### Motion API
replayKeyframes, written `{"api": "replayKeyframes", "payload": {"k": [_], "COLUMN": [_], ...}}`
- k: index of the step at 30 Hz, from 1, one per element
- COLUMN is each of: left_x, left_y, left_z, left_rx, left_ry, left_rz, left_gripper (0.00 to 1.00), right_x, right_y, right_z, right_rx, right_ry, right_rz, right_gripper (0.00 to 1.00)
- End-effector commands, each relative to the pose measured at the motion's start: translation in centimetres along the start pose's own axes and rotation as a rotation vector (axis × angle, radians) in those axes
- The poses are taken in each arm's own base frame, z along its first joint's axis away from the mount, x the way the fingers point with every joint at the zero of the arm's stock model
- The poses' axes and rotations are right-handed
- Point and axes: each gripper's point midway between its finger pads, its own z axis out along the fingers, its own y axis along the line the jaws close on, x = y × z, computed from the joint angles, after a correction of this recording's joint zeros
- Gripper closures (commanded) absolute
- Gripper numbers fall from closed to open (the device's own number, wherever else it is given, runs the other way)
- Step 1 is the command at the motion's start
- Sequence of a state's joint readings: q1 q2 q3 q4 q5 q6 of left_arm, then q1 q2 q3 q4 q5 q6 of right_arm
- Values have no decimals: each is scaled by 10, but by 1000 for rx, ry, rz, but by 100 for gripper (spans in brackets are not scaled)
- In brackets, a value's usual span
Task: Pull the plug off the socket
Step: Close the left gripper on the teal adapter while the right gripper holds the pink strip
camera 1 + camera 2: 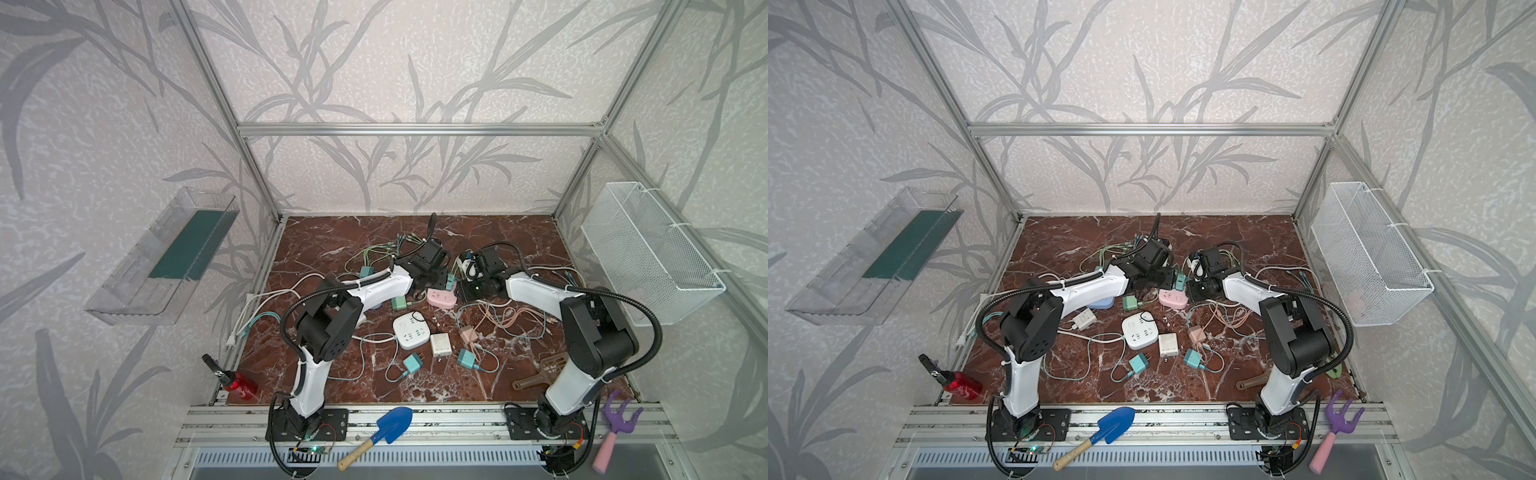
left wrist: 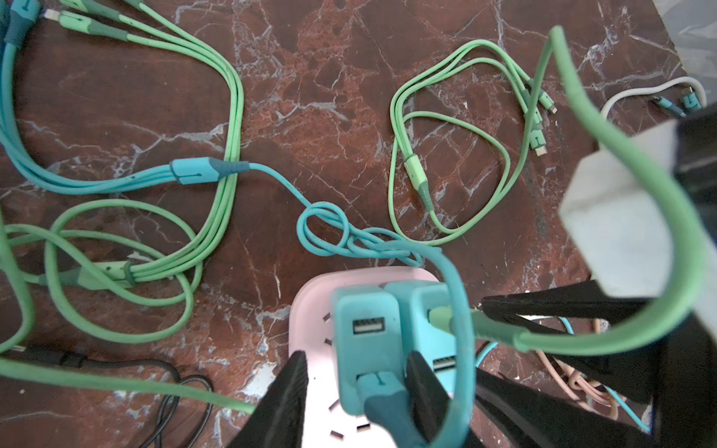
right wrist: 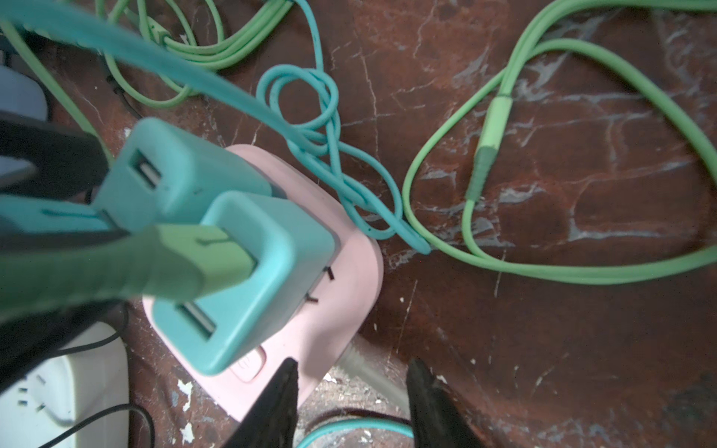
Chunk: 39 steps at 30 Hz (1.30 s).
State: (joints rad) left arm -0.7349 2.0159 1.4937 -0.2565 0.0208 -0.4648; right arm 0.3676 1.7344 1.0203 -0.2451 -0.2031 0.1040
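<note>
left claw (image 2: 357,353) half-open astride teal plug (image 2: 362,310); right claw (image 3: 353,361) parted over pink socket (image 3: 349,279) corner

Pink socket (image 2: 310,306): two teal plugs (image 2: 362,329) stand pressed together, no gap between; teal cable (image 2: 459,310) and green cable (image 2: 551,343) arch across them. Cables lie on the marble table (image 1: 324,237) behind; white power strip (image 1: 411,332) sits close on the near side.

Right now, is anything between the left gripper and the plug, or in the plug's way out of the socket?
Nothing visible blocks the left gripper: its fingers flank the plug on the socket. A second plug stands close beside it, with one finger in the gap between them, and a blue cable loops across that neighbour.
</note>
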Motion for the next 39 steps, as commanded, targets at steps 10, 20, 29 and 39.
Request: {"api": "replayKeyframes", "payload": {"k": [10, 20, 29, 39], "left_x": [12, 15, 8, -1], "left_y": [3, 1, -9, -15], "left_z": [18, 20, 13, 3], "left_rx": [-2, -13, 8, 10], "left_ry": [46, 61, 38, -6], "left_rz": [-1, 9, 2, -26], "left_gripper": [62, 65, 80, 85], "right_x": [-3, 1, 0, 2], "right_y": [1, 1, 7, 3], "right_z": [0, 1, 7, 8], "right_rx": [10, 24, -2, 19], "right_ry": [10, 26, 47, 85], "right_rz": [-14, -26, -37, -46], "right_gripper": [53, 53, 50, 49]}}
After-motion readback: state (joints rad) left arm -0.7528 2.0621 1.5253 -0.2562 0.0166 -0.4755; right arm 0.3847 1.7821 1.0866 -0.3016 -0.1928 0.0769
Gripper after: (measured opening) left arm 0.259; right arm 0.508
